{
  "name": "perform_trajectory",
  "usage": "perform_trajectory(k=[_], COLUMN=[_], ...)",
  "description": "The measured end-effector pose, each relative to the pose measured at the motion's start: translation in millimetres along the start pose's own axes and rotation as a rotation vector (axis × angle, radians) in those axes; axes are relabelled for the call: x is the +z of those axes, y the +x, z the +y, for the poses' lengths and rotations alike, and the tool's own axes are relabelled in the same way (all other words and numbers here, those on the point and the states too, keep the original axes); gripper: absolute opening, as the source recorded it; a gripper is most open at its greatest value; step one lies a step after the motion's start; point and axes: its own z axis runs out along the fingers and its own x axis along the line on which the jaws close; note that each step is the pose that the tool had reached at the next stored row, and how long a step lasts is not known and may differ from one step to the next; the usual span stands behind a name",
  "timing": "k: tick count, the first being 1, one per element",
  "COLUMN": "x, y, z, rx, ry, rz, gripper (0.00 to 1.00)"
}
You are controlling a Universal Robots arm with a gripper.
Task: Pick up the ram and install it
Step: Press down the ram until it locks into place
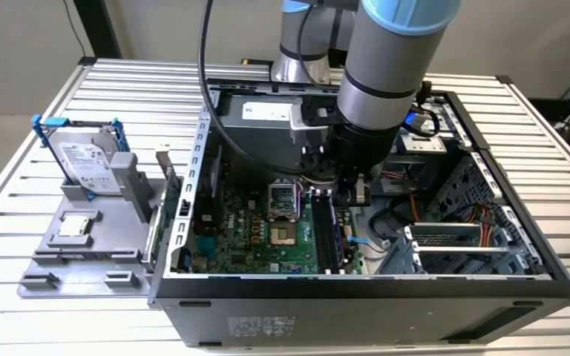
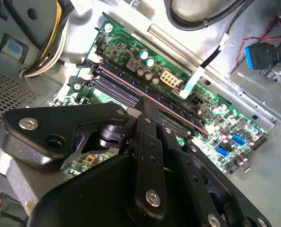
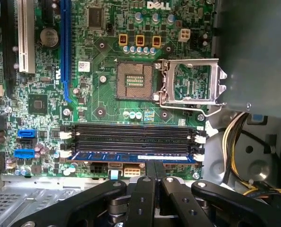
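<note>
While the ram [image 3: 131, 156] sits in the memory slot nearest our pincer [image 3: 154, 182], its blue board lies lengthwise across the slot bank, long axis running crosswise to the pincer's reach and just ahead of the fingertips. We see the fingers [image 3: 145, 189] drawn together, with nothing between them, directly beside the stick's upper edge. Farther from the pincer lie the empty slots [image 3: 131, 137], then the open processor socket [image 3: 133, 80], all inside the computer case [image 1: 522, 282] on the counter [image 1: 27, 133]

A slatted metal table [image 1: 57, 289]; on it an open computer case [image 1: 364, 304]; beside it a grey fixture tray [image 1: 77, 267].
</note>
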Motion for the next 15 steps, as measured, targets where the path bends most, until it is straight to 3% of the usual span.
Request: perform_trajectory(k=[5, 11, 13, 15], x=[0.0, 4.3, 5.8, 6.7], y=[5.8, 12.1, 13.6, 15.2], z=[-0.2, -0.1, -0.1, 0.0], rx=[0.0, 0.0, 0.0, 0.0], ry=[-0.0006, -0.0018, -0.0043, -0.0111], rz=[-0.0001, 0.0, -0.0001, -0.0002], gripper=[0.0, 0.0, 0.0, 0.0])
